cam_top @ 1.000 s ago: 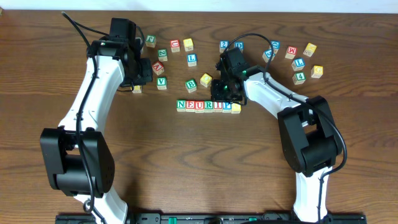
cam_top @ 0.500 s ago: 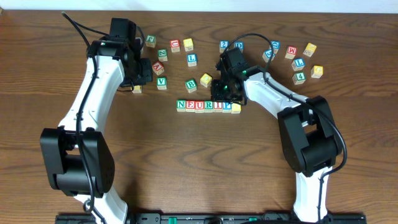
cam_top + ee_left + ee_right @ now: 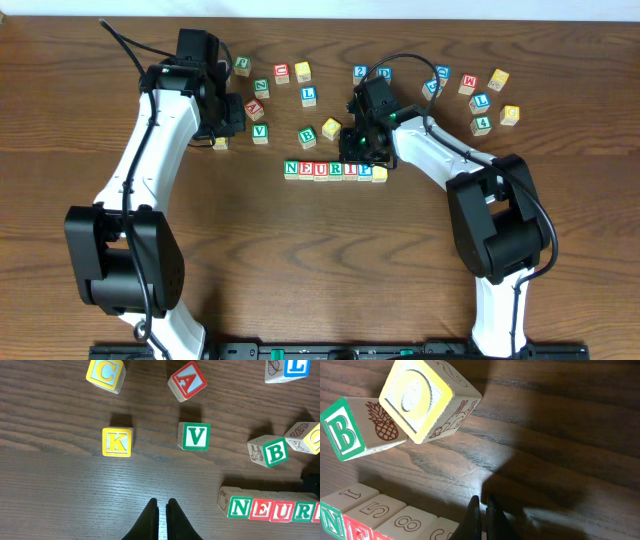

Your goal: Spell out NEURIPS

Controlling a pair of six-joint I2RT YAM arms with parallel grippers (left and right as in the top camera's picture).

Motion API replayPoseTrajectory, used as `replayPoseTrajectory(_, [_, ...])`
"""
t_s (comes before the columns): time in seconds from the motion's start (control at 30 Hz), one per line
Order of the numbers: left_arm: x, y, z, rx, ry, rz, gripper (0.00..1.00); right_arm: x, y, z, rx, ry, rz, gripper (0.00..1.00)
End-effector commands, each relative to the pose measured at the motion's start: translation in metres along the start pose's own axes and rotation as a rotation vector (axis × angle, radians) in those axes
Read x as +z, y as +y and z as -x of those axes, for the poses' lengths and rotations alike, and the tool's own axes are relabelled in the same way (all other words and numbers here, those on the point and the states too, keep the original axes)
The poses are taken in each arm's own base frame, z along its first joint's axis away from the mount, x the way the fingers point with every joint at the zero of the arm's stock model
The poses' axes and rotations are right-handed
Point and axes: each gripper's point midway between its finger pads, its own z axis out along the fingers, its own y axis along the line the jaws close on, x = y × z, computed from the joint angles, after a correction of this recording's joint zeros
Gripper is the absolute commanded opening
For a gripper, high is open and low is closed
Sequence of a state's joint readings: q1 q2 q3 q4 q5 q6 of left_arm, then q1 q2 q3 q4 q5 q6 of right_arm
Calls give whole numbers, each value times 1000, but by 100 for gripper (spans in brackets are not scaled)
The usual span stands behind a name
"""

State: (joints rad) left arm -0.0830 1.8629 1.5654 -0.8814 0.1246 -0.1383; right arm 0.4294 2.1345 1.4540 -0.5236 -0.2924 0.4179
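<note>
NEURIPS (image 3: 335, 170) row sits mid-table (image 3: 300, 250), cubes touching; we read N-E-U-R-I-P, but yellow end cube (image 3: 380, 174) is unclear. Right hand (image 3: 482, 502) by the row, left hand (image 3: 162, 505) well apart, each w/ fingers pressed together, empty. Approx. done, we judge.

NEURIPS row (image 3: 335, 170) | seven wooden cubes touching, flat on mid-table | green N (image 3: 292, 169) starts, yellow-faced cube (image 3: 379, 174) ends

Soft, even light is falling over the table (image 3: 300, 260) in the overhead view. In the right wrist view, shadow is darkening 12 through 4 o'clock, a bright patch is gleaming centrally, and the right gripper (image 3: 482, 501) is showing black at 6 o'clock.
</note>
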Motion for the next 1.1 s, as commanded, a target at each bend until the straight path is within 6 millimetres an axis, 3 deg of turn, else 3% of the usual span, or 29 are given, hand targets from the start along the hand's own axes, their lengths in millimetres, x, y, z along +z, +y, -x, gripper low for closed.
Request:
replayPoseTrajectory(0.0, [5, 4, -2, -11, 9, 15, 8, -2, 10, 6, -12, -17, 18, 1])
replayPoseTrajectory(0.13, [3, 3, 1, -10, -3, 13, 8, -12, 10, 23, -21, -60, 29, 1])
replayPoseTrajectory(0.3, [-13, 1, 5, -9, -35, 6, 8, -66, 12, 59, -31, -166, 46, 1])
replayPoseTrajectory(0.4, [-28, 1, -1, -10, -37, 5, 7, -111, 1, 59, -17, -184, 26, 1])
replayPoseTrajectory(0.53, [-28, 3, -16, -75, 21, 10, 8, -140, -25, 41, 21, -130, -18, 2])
replayPoseTrajectory(0.73, [-6, -16, -38, -70, 93, -84, 7, -136, -65, 8, 76, -5, -81, 2])
replayPoseTrajectory(1.07, [36, -30, -60, -38, 118, -117, 8, -96, -86, -13, 175, 8, -95, 3])
